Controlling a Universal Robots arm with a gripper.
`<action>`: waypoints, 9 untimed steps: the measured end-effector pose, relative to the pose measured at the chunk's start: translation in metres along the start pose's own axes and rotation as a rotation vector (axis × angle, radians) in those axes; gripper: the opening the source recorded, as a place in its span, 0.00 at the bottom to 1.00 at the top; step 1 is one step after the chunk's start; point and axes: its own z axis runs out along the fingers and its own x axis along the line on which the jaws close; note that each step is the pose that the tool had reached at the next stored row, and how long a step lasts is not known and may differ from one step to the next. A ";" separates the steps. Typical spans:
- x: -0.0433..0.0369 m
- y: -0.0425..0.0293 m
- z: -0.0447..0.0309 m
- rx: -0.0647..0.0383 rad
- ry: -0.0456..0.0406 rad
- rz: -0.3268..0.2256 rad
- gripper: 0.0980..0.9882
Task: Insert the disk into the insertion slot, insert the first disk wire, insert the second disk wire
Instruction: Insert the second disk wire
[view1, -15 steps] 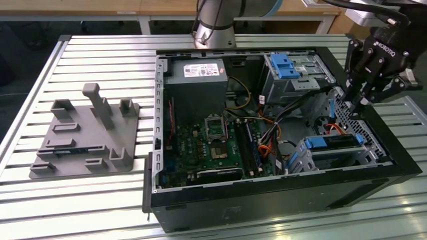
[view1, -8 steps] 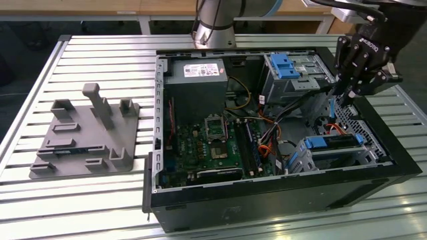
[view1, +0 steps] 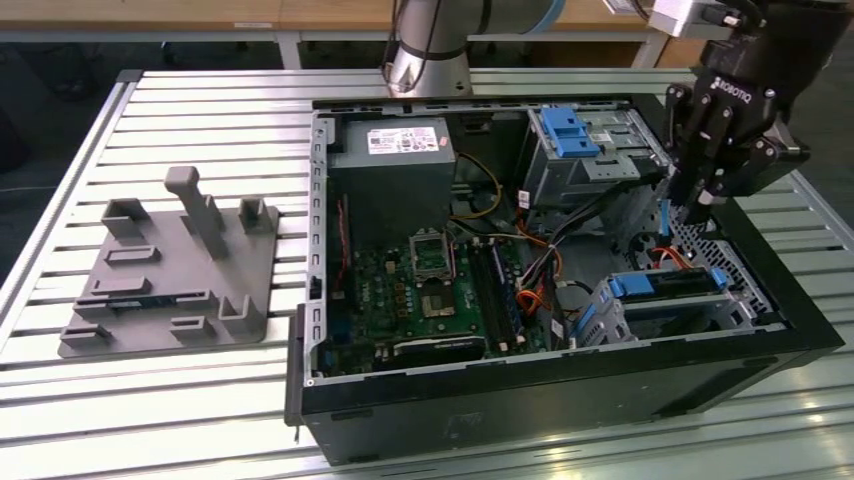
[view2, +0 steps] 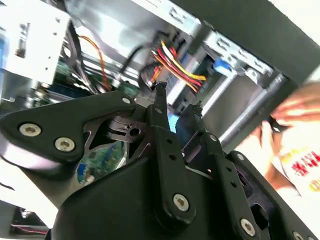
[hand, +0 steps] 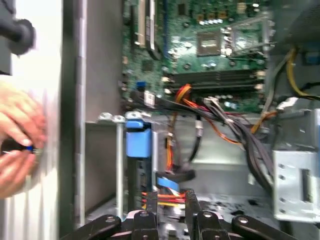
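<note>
Blue-framed flat disk (view1: 638, 286) in perforated grey sheet-metal slot (view1: 667, 318) | hand (view1: 690, 212) grip: cannot tell

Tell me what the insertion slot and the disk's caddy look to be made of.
The insertion slot is likely sheet metal: dull grey, with thin, flat, folded walls. The disk's caddy is probably moulded plastic: bright blue, smooth and slightly glossy.
</note>
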 end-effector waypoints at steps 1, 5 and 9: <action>-0.0004 0.0024 0.0003 0.000 0.0132 0.001 0.29; -0.0019 0.0121 0.0016 0.000 0.0613 0.003 0.29; -0.0078 0.0187 0.0051 0.000 0.0821 0.004 0.29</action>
